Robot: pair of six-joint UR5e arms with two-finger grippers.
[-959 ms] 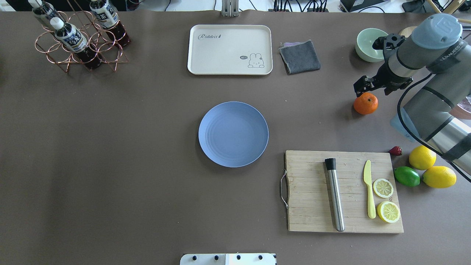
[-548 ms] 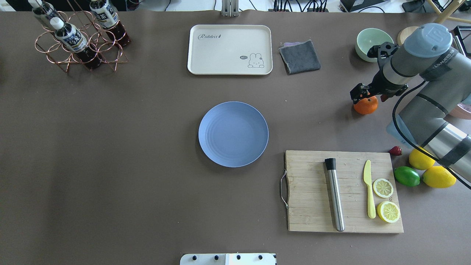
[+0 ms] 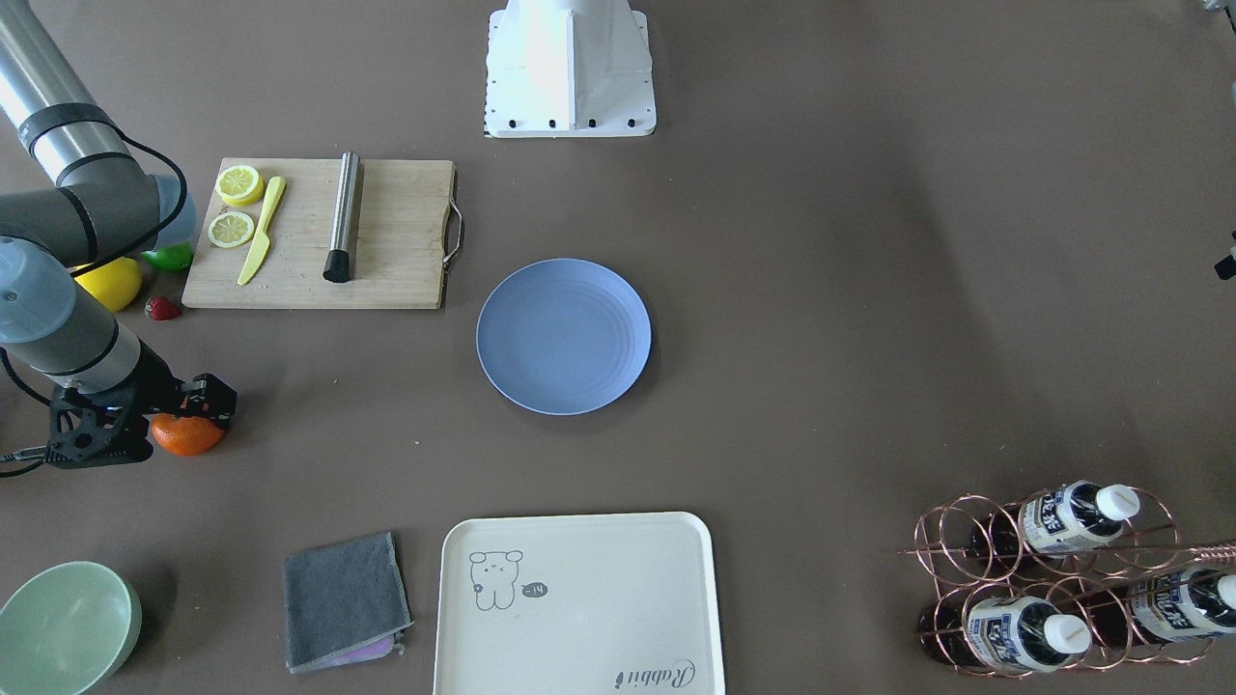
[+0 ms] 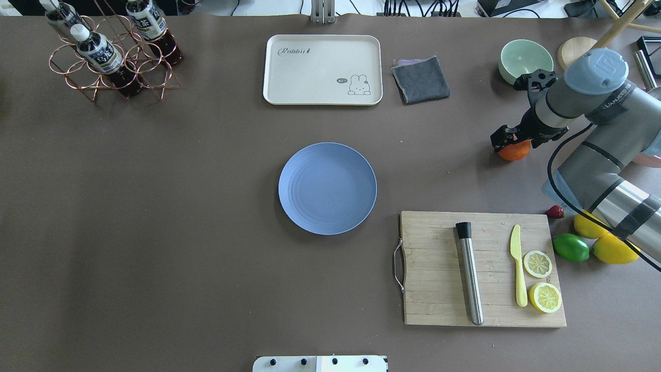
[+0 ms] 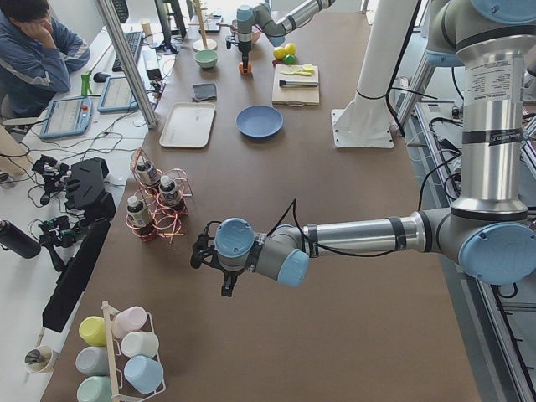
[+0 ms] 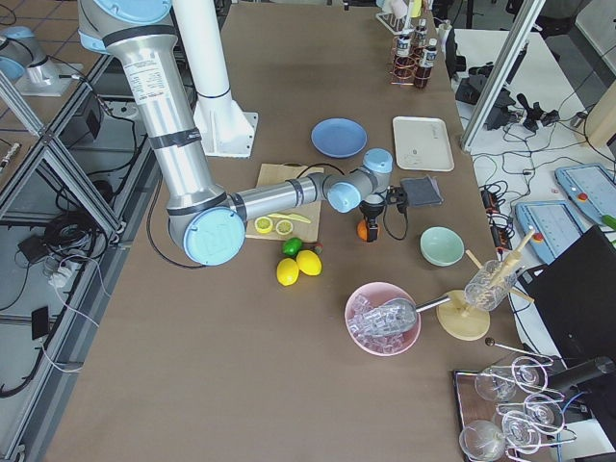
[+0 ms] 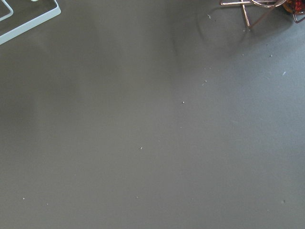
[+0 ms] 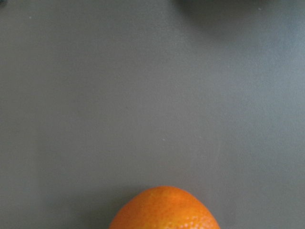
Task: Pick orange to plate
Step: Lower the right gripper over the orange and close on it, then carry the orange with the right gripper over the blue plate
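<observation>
Orange (image 4: pixel 515 151) sits on the counter (image 4: pixel 155 232) right beneath the right tool (image 4: pixel 508 140), whose fingers are spread wide open; lift looks undone; plate (image 4: pixel 327 188) waits well apart from the tool; carry and release remain.

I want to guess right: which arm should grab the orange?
The right. Its gripper sits right over the orange; the left gripper hangs far off, beyond the plate.

Cream tray (image 4: pixel 322 70), grey cloth (image 4: pixel 421 79) beside; cutting board (image 4: pixel 434 268) bears knife (image 4: pixel 518 268), lemon slices (image 4: pixel 537 263); bottle rack (image 4: pixel 111 67) at corner.
</observation>
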